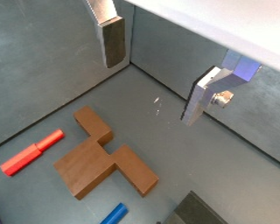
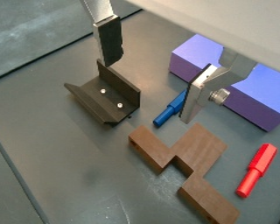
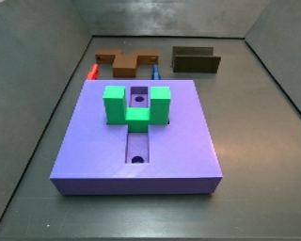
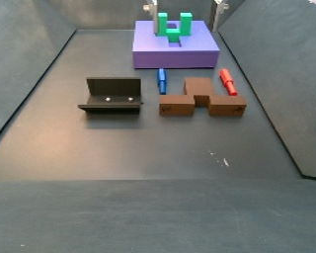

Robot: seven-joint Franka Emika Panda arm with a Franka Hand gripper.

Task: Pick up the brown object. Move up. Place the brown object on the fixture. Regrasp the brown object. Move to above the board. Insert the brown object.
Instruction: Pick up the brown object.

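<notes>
claw empty above brown object

Soft even light, sharp frames

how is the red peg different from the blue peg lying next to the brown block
The red peg lies on one side of the brown object, the blue peg on the other, nearer the fixture. The red one looks thicker, the blue one slimmer. Both lie flat on the floor, untouched; the open end effector hangs above, empty.
</notes>
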